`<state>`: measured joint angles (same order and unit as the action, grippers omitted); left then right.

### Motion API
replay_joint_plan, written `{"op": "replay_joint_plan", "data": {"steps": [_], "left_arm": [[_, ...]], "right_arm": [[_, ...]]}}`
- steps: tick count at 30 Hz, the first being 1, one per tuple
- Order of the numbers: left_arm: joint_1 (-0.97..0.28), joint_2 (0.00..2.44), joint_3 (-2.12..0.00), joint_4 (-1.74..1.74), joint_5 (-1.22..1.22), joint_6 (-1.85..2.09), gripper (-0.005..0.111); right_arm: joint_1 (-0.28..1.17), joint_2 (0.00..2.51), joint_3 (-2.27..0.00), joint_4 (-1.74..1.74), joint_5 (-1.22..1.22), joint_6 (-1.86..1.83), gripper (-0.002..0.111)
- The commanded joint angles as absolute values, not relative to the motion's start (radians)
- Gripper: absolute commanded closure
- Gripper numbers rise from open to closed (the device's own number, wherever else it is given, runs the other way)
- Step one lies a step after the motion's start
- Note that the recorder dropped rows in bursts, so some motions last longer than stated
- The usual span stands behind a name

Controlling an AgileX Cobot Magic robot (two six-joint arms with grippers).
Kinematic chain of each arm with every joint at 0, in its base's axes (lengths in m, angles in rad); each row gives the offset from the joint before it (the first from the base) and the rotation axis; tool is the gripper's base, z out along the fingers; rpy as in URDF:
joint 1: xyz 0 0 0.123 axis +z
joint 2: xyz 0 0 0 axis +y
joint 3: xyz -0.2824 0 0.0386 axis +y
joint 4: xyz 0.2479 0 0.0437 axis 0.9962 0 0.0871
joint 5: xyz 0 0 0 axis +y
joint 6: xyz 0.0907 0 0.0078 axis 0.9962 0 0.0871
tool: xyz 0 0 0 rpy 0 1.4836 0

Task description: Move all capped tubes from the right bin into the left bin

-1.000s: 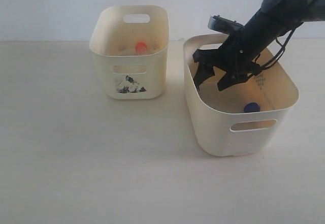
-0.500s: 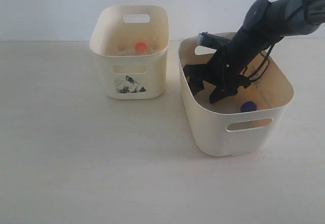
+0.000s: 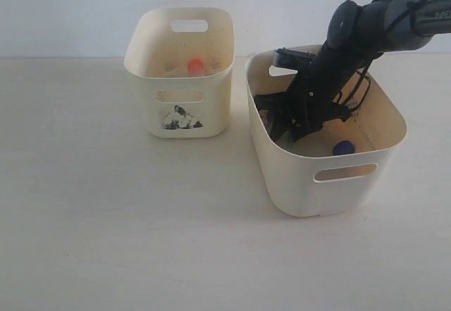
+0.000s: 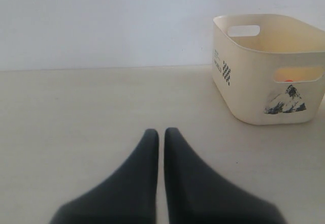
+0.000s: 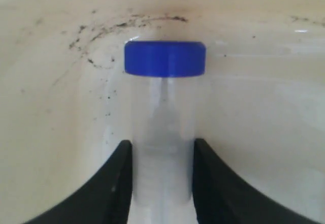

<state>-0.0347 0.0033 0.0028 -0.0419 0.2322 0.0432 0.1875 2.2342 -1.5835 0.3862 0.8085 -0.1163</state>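
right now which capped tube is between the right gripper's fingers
The blue-capped tube filling the right wrist view, inside the right gripper. The other blue cap lies apart; the orange cap is in the left bin.

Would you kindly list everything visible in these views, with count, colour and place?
Left bin: one, cream, black-and-white sticker, table's left side.
Right bin: one, cream, larger, table's right side.
Orange-capped tube: one visible, inside left bin.
Blue-capped tubes: two, inside right bin; one near its front wall, the other being grasped.
Table: one, pale, under everything.
Left gripper: black, shut, over the table.
Right gripper: black, inside right bin, fingers against that tube's sides.
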Motion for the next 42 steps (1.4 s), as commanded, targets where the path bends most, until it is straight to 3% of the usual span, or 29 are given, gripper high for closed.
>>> {"op": "replay_joint_plan", "data": {"steps": [1, 9, 12, 17, 24, 32, 34, 36, 40, 41, 42], "left_arm": [[-0.034, 0.0, 0.0, -0.04, 0.226, 0.035, 0.102], [-0.034, 0.0, 0.0, -0.04, 0.226, 0.035, 0.102], [-0.034, 0.0, 0.0, -0.04, 0.226, 0.035, 0.102], [-0.034, 0.0, 0.0, -0.04, 0.226, 0.035, 0.102], [-0.034, 0.0, 0.0, -0.04, 0.226, 0.035, 0.102], [-0.034, 0.0, 0.0, -0.04, 0.226, 0.035, 0.102], [-0.034, 0.0, 0.0, -0.04, 0.226, 0.035, 0.102], [-0.034, 0.0, 0.0, -0.04, 0.226, 0.035, 0.102], [-0.034, 0.0, 0.0, -0.04, 0.226, 0.035, 0.102], [-0.034, 0.0, 0.0, -0.04, 0.226, 0.035, 0.102], [-0.034, 0.0, 0.0, -0.04, 0.226, 0.035, 0.102]], "right_arm": [[0.195, 2.265, -1.573, 0.359, 0.825, -0.113, 0.098], [0.193, 2.183, -1.681, 0.327, 1.023, -0.111, 0.098], [0.19, 2.108, -1.714, 0.285, 1.074, -0.113, 0.108], [0.189, 1.964, -1.76, 0.227, 1.126, -0.113, 0.108], [0.191, 1.805, -1.773, 0.502, 0.899, -0.212, 0.108], [0.287, 1.878, -1.773, 0.9, 0.619, -0.629, 0.108], [0.325, 1.917, -1.773, 0.904, 0.549, -0.694, 0.103], [0.347, 1.961, -1.773, 0.904, 0.498, -0.706, 0.09], [0.36, 2.037, -1.775, 0.907, 0.455, -0.702, 0.045], [0.358, 2.037, -1.775, 0.904, 0.461, -0.673, 0.047], [0.352, 2.035, -1.775, 0.888, 0.476, -0.633, 0.059]]}}
